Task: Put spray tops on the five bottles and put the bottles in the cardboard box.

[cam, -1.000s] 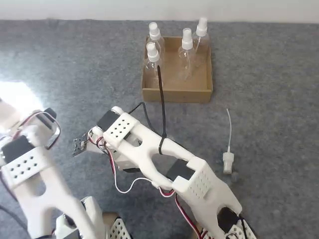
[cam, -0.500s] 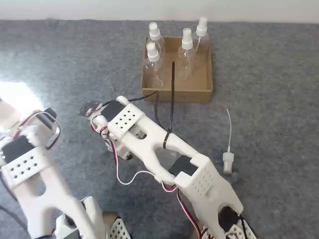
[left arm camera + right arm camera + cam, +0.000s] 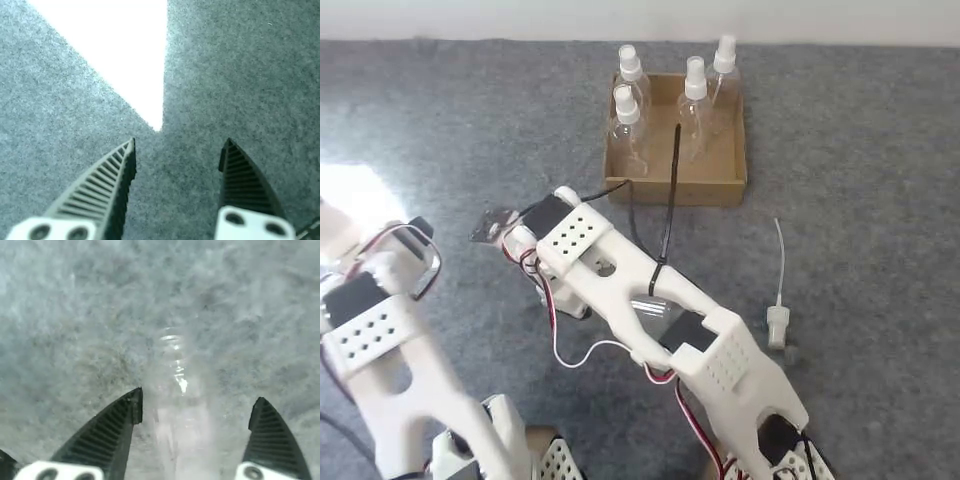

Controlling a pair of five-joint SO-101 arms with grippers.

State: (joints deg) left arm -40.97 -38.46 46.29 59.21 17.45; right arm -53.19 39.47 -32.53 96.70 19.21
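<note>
Grey carpet [image 3: 860, 150] covers the table, with a bright patch of light [image 3: 115, 55] falling on it near the left gripper [image 3: 180, 140]. That gripper hangs well above the carpet with its jaws apart and nothing between them. The left arm [image 3: 380, 340] sits where it sat a second ago.

The cardboard box [image 3: 675, 190] stands at the far side of the table, with four capped bottles [image 3: 627, 120] upright in it. They are unchanged from the earlier frames.

The fifth bottle [image 3: 180, 410] is clear and has no top. It lies on the carpet between the spread jaws of the right gripper [image 3: 199, 395], and the fingers are not touching it.

The right arm [image 3: 620, 290] stretches across the middle of the table. Over the last second its wrist has swung away from the near edge and toward the box (most of that shift came in the first half-second). Its black cable [image 3: 667, 225] has moved with it and now crosses the box's front wall farther to the right.

The loose spray top [image 3: 778, 326] lies well to the right of that arm, its thin tube pointing toward the far side. It has not moved.
</note>
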